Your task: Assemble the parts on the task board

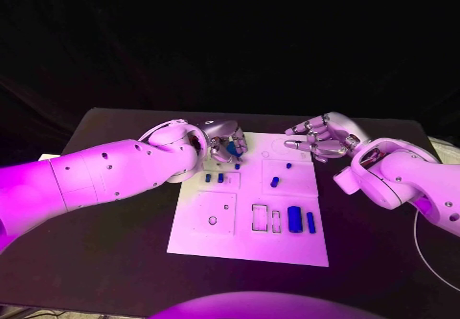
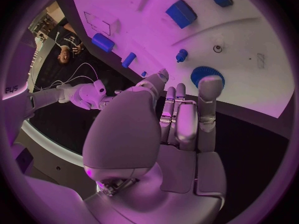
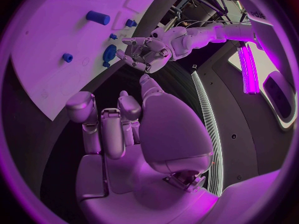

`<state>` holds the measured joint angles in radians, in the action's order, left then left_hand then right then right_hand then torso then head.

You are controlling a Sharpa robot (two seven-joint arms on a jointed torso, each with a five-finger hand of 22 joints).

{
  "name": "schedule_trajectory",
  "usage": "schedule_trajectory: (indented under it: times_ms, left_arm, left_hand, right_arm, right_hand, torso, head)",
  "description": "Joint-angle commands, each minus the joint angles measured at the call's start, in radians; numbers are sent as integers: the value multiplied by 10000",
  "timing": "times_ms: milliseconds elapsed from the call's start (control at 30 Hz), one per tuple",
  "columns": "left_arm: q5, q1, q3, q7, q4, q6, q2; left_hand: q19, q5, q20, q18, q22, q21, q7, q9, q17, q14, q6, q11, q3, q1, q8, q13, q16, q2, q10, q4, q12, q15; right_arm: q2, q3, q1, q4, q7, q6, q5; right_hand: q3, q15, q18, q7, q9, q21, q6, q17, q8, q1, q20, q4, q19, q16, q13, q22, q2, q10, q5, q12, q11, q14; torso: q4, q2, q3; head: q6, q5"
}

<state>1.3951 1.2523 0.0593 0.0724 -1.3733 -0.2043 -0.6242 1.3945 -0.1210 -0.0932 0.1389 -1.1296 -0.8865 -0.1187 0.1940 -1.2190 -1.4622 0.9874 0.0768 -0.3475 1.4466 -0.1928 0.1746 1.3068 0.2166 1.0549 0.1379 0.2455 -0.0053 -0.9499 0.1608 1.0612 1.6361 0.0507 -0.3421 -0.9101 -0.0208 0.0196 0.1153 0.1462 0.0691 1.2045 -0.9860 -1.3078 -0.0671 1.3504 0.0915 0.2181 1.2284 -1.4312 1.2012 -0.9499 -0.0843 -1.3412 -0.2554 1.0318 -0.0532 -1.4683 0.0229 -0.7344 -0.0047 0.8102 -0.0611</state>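
The white task board (image 1: pixel 247 239) lies mid-table with several small blue parts on it. My left hand (image 1: pixel 223 141) hovers over the board's far left corner. Its fingers are partly closed, and one fingertip (image 2: pixel 211 84) is above a round blue toothed part (image 2: pixel 198 73) lying near the board's edge; the thumb stands apart from it. That round part (image 3: pixel 109 52) also sits beside the left hand (image 3: pixel 144 52) in the right wrist view. My right hand (image 1: pixel 324 137) hangs over the far right corner, fingers loosely curled, holding nothing.
Blue pegs (image 1: pixel 208 177) (image 1: pixel 275 181) stand mid-board. A blue block (image 1: pixel 294 218) and a bar (image 1: pixel 310 222) lie beside two rectangular slots (image 1: pixel 260 217) nearer me. The black table (image 1: pixel 115 252) surrounds the board. A cable (image 1: pixel 422 246) lies at the right.
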Motion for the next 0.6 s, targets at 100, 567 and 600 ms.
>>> schedule_trajectory:
  times_ms: [100,567,600]
  left_arm:
    - [717,-30,-6,491,104,716,125]
    - [862,-127,-13,835,309,1344,278]
    - [863,-131,-13,833,317,1342,285]
  left_hand:
    - [283,14,23,-237,-524,-761,10,-98,-165,-347,232,-23,104,-86,139,-185,249,-2,214,17,-121,-38]
    - [871,9,136,-596,-1906,-2828,-17,-234,314,-383,698,-147,91,-114,343,-418,104,-63,896,53,-313,-157]
    - [875,9,137,-600,-1920,-2847,-15,-236,325,-384,713,-147,89,-115,346,-423,101,-65,910,54,-322,-160]
  right_arm:
    - [21,-1,-11,1,-32,-94,-45]
    - [41,0,-11,-28,-71,-147,-47]
    - [42,0,-11,-29,-72,-146,-47]
  right_hand:
    - [25,-11,82,-28,15,-26,4,-403,-7,-20,-11,-14,-12,35,2,-6,95,66,-77,-13,-21,-534]
    - [10,-11,84,-27,16,-32,1,-403,-8,2,-12,-12,-10,38,1,1,156,63,-98,-3,-20,-536]
    - [10,-11,84,-27,16,-32,1,-403,-8,2,-12,-12,-10,38,1,1,156,63,-98,-3,-20,-536]
  torso:
    - [-7,-4,11]
    - [8,6,1]
    - [13,8,2]
  head:
    - [29,-6]
    - [95,22]
    - [99,27]
